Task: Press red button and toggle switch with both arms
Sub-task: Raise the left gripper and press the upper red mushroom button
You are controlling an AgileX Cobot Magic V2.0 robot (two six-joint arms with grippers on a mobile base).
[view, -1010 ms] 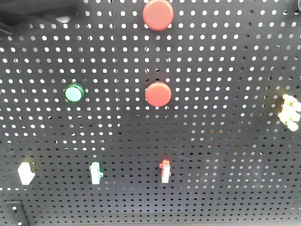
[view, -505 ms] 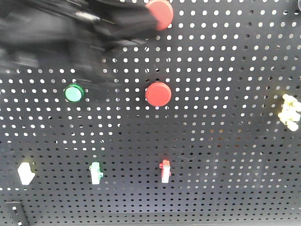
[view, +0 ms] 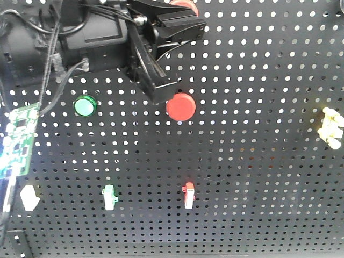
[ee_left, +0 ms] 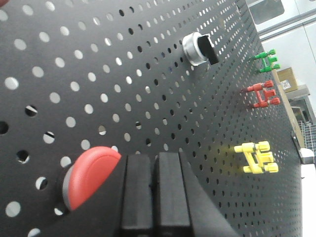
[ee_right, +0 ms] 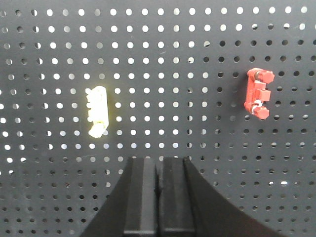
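On the black pegboard (view: 258,161) a red button (view: 181,107) sits mid-board. My left arm reaches in from the upper left, with a green circuit board (view: 19,142) hanging from its cables. My left gripper (view: 163,92) is shut and empty, its tips at the top red button. In the left wrist view the shut gripper (ee_left: 154,159) is just right of the top red button (ee_left: 89,175). The top red button (view: 188,3) is mostly hidden by the arm. My right gripper (ee_right: 158,161) is shut and empty, facing the board below a yellow toggle switch (ee_right: 97,112) and a red toggle switch (ee_right: 258,94).
A green button (view: 85,105) sits left of the red one. White (view: 29,197), green (view: 109,196) and red (view: 188,195) toggle switches line the lower row, with a yellow one (view: 330,128) at the right edge. A black rotary knob (ee_left: 200,48) shows in the left wrist view.
My left arm has come in from the upper left and moved down and right. Its shut fingers now sit at the top red button, and it covers most of that button.
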